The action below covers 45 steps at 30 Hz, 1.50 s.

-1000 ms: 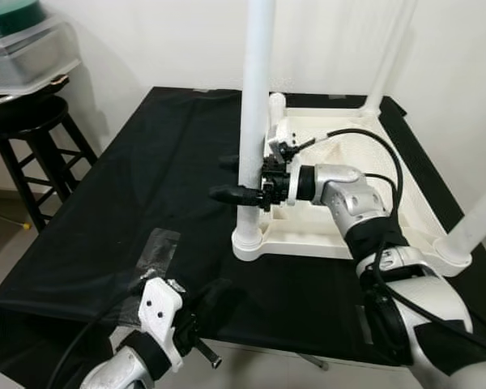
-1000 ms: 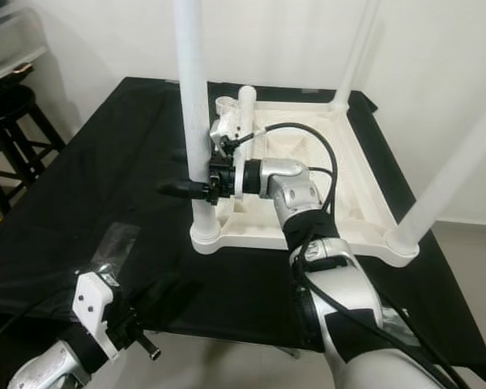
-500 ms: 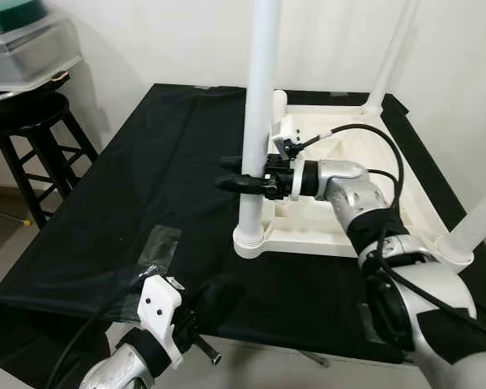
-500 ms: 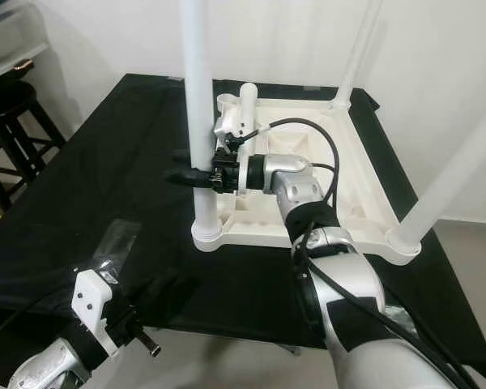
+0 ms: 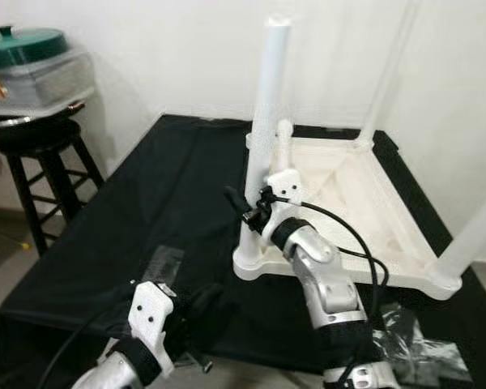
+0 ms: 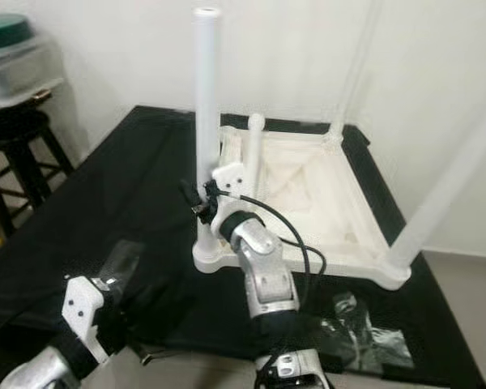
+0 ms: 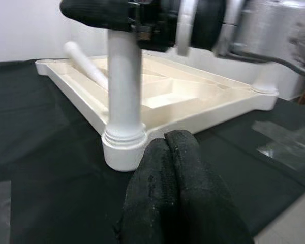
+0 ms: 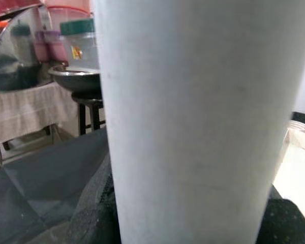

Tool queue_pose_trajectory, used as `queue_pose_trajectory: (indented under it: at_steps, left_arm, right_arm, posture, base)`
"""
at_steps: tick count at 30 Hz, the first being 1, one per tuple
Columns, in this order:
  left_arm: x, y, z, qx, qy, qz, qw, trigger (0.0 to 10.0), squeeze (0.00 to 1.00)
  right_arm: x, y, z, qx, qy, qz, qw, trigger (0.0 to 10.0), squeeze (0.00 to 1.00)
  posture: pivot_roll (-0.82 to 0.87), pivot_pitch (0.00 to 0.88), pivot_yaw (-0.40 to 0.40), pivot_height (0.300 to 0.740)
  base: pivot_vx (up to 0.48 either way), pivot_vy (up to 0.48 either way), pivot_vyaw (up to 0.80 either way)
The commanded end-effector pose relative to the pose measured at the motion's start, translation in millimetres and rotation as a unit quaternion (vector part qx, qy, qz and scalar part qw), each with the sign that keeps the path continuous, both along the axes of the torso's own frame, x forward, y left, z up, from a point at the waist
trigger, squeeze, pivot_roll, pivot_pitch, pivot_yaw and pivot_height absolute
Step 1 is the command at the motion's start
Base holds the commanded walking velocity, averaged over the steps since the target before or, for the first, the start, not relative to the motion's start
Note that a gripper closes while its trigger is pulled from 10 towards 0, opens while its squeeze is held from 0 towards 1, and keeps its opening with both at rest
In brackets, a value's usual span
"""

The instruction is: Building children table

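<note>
While you scan from the left edge of the left eye view, you pass a black stool [image 5: 40, 162] with a green-lidded container [image 5: 28, 69] on top in the upper left, then the black cloth [image 5: 130, 219] that covers the work surface. Low in the lower left of that frame your left gripper [image 7: 170, 198] hangs just off the near edge of the cloth; the left wrist view shows its two black fingers pressed together with nothing between them, so it is idle and clenched on nothing.

At centre frame you have the white table top [image 5: 373, 219] lying upside down on the cloth, with the near-left leg [image 5: 263, 138] standing upright in its corner socket. Your right gripper [image 5: 247, 209] is at that leg, low on the shaft just above the socket, with a finger on either side of it; the right wrist view has the white tube between the fingers, so the jaws read as grasping the leg. A loose white leg lies behind it.

Further right, two more legs rise at the far corner [image 5: 385, 81] and the near-right corner [image 5: 474, 235].

You appear to be seating or tightening this leg. Next, you likely need a firm hold, a straight axis, and a check that the collar sits flush in the socket.
</note>
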State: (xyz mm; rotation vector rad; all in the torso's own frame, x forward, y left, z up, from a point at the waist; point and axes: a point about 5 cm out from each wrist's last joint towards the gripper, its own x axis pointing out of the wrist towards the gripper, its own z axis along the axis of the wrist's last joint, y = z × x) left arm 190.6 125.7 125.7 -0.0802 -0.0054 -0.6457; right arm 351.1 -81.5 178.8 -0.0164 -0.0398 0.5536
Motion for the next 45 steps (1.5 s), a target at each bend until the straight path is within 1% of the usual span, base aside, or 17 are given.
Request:
queue_pose_trajectory:
  at_steps: [1, 5, 6, 7, 8, 10, 12, 13, 14, 15, 17, 22, 27, 30, 33, 34, 45]
  left_arm:
    - [1.1, 1.8, -3.3, 0.003, 0.008, 0.001, 1.000, 10.0, 0.00]
    - [1.1, 2.4, -3.3, 0.003, 0.006, 0.006, 1.000, 10.0, 0.00]
    - [1.2, 2.9, -3.2, 0.004, 0.005, 0.011, 1.000, 10.0, 0.00]
    - [1.7, 2.9, -3.0, 0.003, 0.004, 0.012, 1.000, 10.0, 0.00]
    - [2.1, 2.4, -2.9, 0.002, 0.004, 0.011, 1.000, 10.0, 0.00]
    - [2.4, 2.1, -2.9, 0.002, 0.004, 0.010, 1.000, 10.0, 0.00]
    - [2.8, 1.5, -3.0, 0.001, 0.005, 0.007, 1.000, 10.0, 0.00]
    - [2.8, 1.2, -3.1, 0.001, 0.005, 0.006, 1.000, 10.0, 0.00]
    - [2.9, 0.9, -3.2, 0.000, 0.005, 0.006, 1.000, 10.0, 0.00]
    - [2.8, 0.6, -3.3, 0.000, 0.005, 0.005, 1.000, 10.0, 0.00]
    - [2.6, 0.3, -3.4, 0.000, 0.006, 0.005, 1.000, 10.0, 0.00]
    - [2.3, -0.3, -4.0, 0.002, 0.006, 0.006, 1.000, 10.0, 0.00]
    - [1.8, 0.6, -5.7, 0.005, 0.008, 0.006, 1.000, 10.0, 0.00]
    - [1.6, 0.9, -6.2, 0.006, 0.009, 0.006, 1.000, 10.0, 0.00]
    - [1.4, 1.0, -7.1, 0.006, 0.011, 0.005, 1.000, 10.0, 0.00]
    - [1.3, 1.3, -7.4, 0.006, 0.012, 0.005, 1.000, 10.0, 0.00]
    - [1.3, 1.4, -8.8, 0.006, 0.013, 0.005, 1.000, 10.0, 0.00]
  right_arm:
    - [-0.5, -21.6, -47.9, -0.042, 0.092, -0.054, 0.993, 0.0, 0.00]
    - [-1.0, -19.9, -49.3, -0.045, 0.099, -0.054, 0.993, 0.0, 0.00]
    - [-3.9, -20.4, -47.3, -0.044, 0.106, -0.073, 0.991, 10.0, 0.00]
    - [-5.5, -21.0, -43.1, -0.030, 0.110, -0.075, 0.991, 10.0, 0.85]
    - [-3.7, -19.7, -33.4, -0.017, 0.096, -0.057, 0.994, 10.0, 1.00]
    - [-2.9, -16.4, -23.3, -0.007, 0.083, -0.032, 0.996, 10.0, 1.00]
    - [1.5, -8.9, -1.3, 0.011, 0.047, 0.043, 0.998, 10.0, 1.00]
    - [4.3, -4.8, 8.3, 0.003, 0.034, 0.104, 0.994, 10.0, 0.38]
    - [6.0, -3.1, 14.1, -0.006, 0.027, 0.143, 0.989, 10.0, 0.38]
    - [4.8, -0.2, 19.8, -0.054, 0.002, 0.202, 0.978, 10.0, 0.00]
    - [3.3, 2.2, 25.2, -0.112, -0.021, 0.267, 0.957, 10.0, 0.00]
    - [9.8, 3.1, 39.9, -0.113, -0.028, 0.333, 0.936, 10.0, 0.00]
    - [11.1, 8.0, 49.2, -0.110, -0.016, 0.435, 0.893, 10.0, 0.00]
    - [14.5, 8.9, 53.2, -0.098, -0.006, 0.453, 0.886, 10.0, 0.00]
    - [21.4, 9.6, 49.9, -0.113, 0.010, 0.436, 0.893, 10.0, 0.00]
    - [23.9, 9.9, 49.3, -0.102, 0.018, 0.428, 0.898, 0.0, 0.00]
    - [25.8, -0.7, 42.3, -0.085, 0.030, 0.425, 0.901, 0.0, 0.00]
  posture:
    - [0.01, 0.073, -0.010, 0.740]
    - [0.01, 0.073, -0.010, 0.740]
    - [0.01, 0.073, -0.010, 0.740]
    - [0.00, 0.071, -0.012, 0.740]
    - [0.00, 0.069, -0.009, 0.740]
    - [0.00, 0.069, -0.009, 0.740]
    - [0.00, 0.067, -0.007, 0.740]
    - [0.00, 0.063, -0.005, 0.740]
    - [0.00, 0.063, -0.006, 0.740]
    - [0.01, 0.062, -0.008, 0.740]
    - [0.01, 0.061, -0.008, 0.740]
    - [0.02, 0.057, -0.004, 0.740]
    - [0.03, 0.048, 0.006, 0.740]
    - [0.03, 0.046, 0.008, 0.740]
    - [0.04, 0.044, 0.008, 0.740]
    - [0.04, 0.039, 0.009, 0.740]
    - [0.04, 0.031, 0.009, 0.740]
  base:
    - [0.000, 0.000, 0.00]
    - [0.000, 0.000, 0.00]
    - [0.000, 0.000, 0.00]
    - [0.000, 0.000, 0.00]
    - [0.000, 0.000, 0.00]
    - [0.000, 0.000, 0.00]
    - [0.000, 0.000, 0.00]
    - [0.000, 0.000, 0.00]
    - [0.000, 0.000, 0.00]
    - [0.000, 0.000, 0.00]
    - [0.000, 0.000, 0.00]
    - [0.000, 0.000, 0.00]
    - [0.000, 0.000, 0.00]
    - [0.000, 0.000, 0.00]
    - [0.000, 0.000, 0.00]
    - [0.000, 0.000, 0.00]
    - [0.000, 0.000, 0.00]
